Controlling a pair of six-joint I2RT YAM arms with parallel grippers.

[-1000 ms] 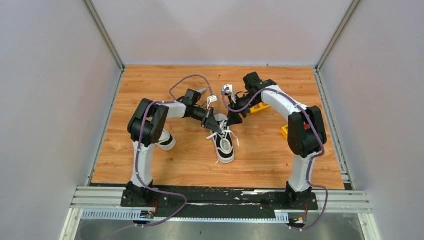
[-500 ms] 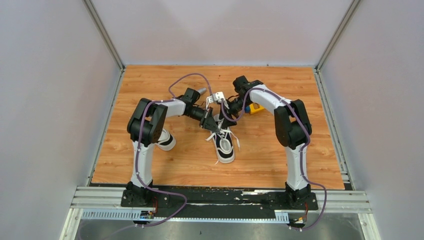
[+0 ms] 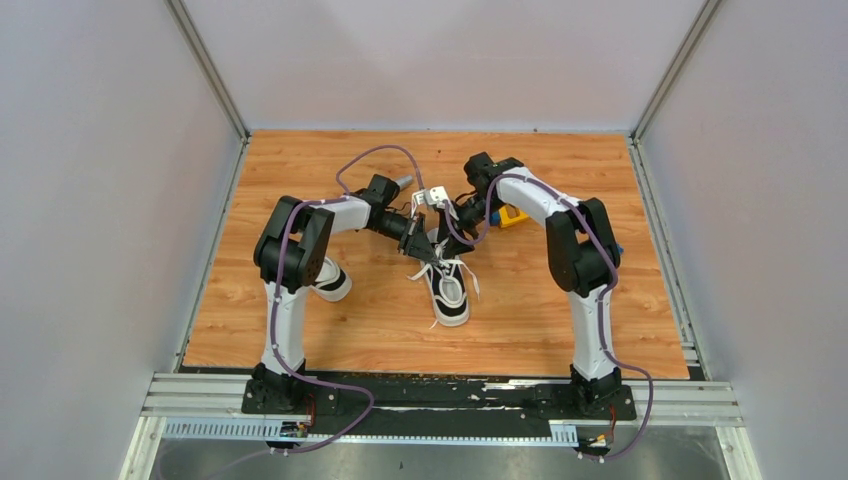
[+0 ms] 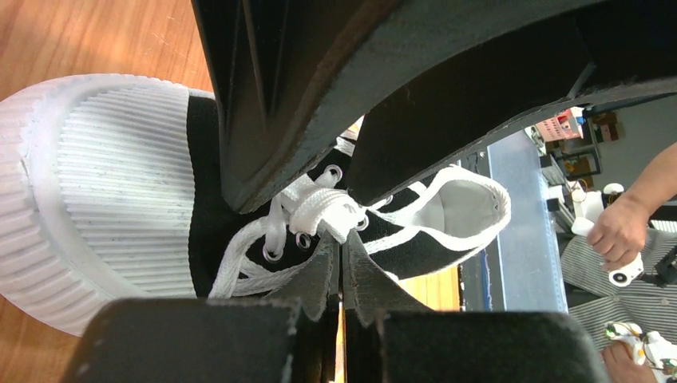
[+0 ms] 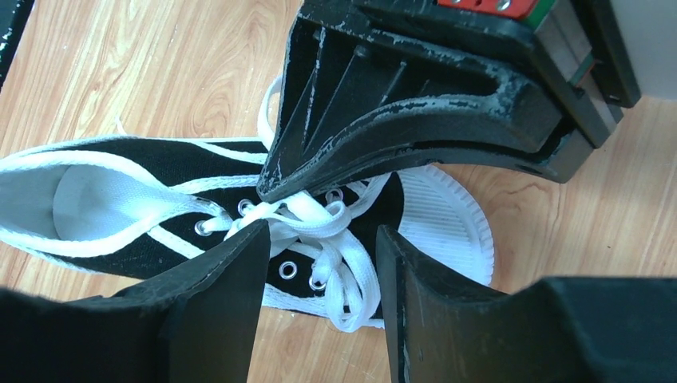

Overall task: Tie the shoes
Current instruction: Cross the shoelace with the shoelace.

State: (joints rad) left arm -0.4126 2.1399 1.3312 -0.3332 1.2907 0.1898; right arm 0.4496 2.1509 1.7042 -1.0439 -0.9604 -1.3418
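Plainly, my left gripper (image 4: 342, 243) was pressed fully together, its two black fingertips meeting in a thin seam right at the bunch of long white flat laces (image 4: 318, 209) over the eyelets of the small black-and-white canvas low-top sneaker (image 4: 120, 183). I could not tell whether a strand was caught in that seam, because the tips hid the spot. My right gripper (image 5: 319, 238) stood with its black fingers spread apart, one on each side of the same bunch of laces. It hovered just above them and held nothing, and the crossed laces showed in the gap between the fingers. The two grippers came at the sneaker from opposite sides and nearly touched above the lacing, the left one's finger lying just beyond the right one's opening. The sneaker lay flat on its sole directly under both hands, near the middle of the light-brown wood-grain table (image 3: 330, 170). Its white ribbed rubber toe cap (image 5: 447, 215) was on the far side, and its open heel end pointed back toward my bases. Loose lace ends trailed off either side of it onto the wood. The second sneaker (image 3: 333, 283) of the pair sat well apart to the left, partly hidden behind my left arm. A small yellow block (image 3: 515, 216) lay on the table beside my right forearm, away from the sneaker.
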